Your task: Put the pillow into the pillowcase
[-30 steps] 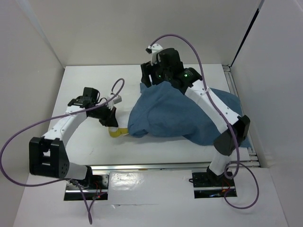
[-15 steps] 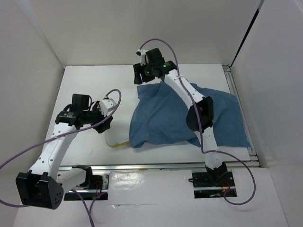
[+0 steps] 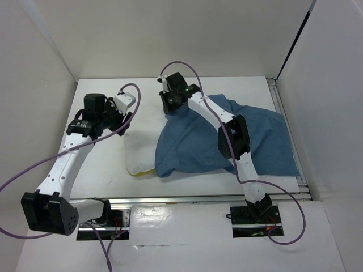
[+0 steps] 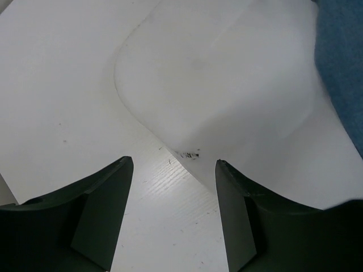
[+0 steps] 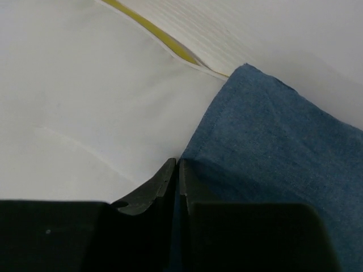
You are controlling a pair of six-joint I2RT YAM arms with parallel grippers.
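Plain white walls (image 3: pixel 51 39) box in a white table (image 3: pixel 96 175). The pillowcase (image 3: pixel 193 141) sprawls wrinkled from the centre toward 3 o'clock, with the pillow (image 3: pixel 139 153) poking bare from its 9 o'clock side. The right gripper (image 5: pixel 177 165) is pinched on the case's 11 o'clock hem — the left gripper (image 4: pixel 173 161) hangs spread above the pillow's 9 o'clock edge.

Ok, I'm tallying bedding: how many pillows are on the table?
1. The pillow lies with its left end sticking out of the pillowcase; the cloth could hide more.
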